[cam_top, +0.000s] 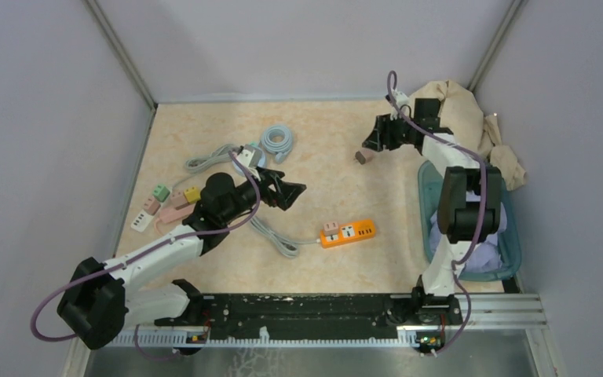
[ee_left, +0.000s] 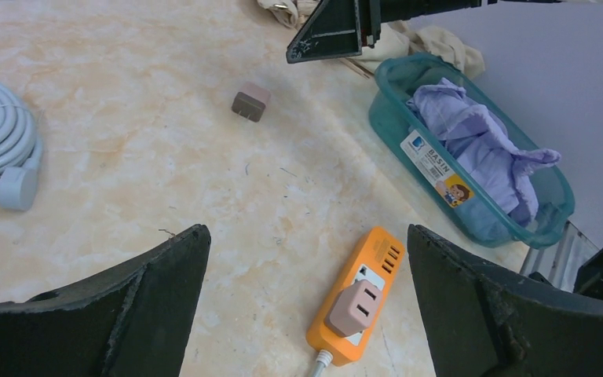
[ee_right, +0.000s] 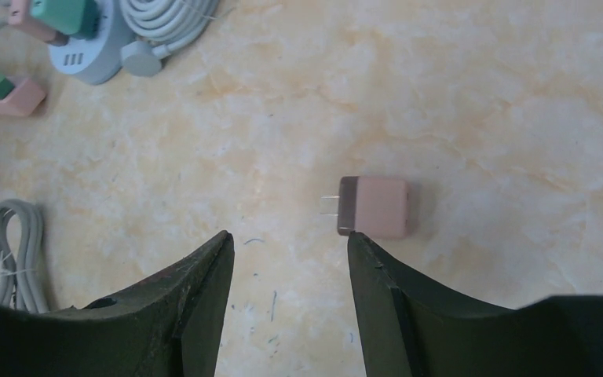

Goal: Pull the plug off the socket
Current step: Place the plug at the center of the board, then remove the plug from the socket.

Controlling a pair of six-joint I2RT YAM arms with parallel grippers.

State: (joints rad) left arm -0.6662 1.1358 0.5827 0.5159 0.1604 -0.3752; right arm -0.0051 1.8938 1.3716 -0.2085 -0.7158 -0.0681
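An orange socket strip (cam_top: 348, 234) lies at mid-table with a pink plug (cam_top: 330, 228) seated in it near its cable end. From the left wrist view the strip (ee_left: 378, 250) and its plug (ee_left: 354, 308) sit between and below my left gripper (ee_left: 306, 229), which is wide open and holds nothing. A second pink plug (ee_right: 373, 206) lies loose on the table with its prongs pointing left, just past my right gripper (ee_right: 289, 234). That gripper is open, and its right fingertip is close to the loose plug. The overhead view shows the loose plug (cam_top: 363, 157) beside the right gripper (cam_top: 370, 145).
A teal basin (cam_top: 510, 243) of purple cloth stands at the right edge, with beige cloth (cam_top: 471, 118) behind it. A coiled white cable (cam_top: 276, 141) and several small sockets and plugs (cam_top: 161, 206) lie at the left. The strip's grey cable (cam_top: 275, 236) runs leftward.
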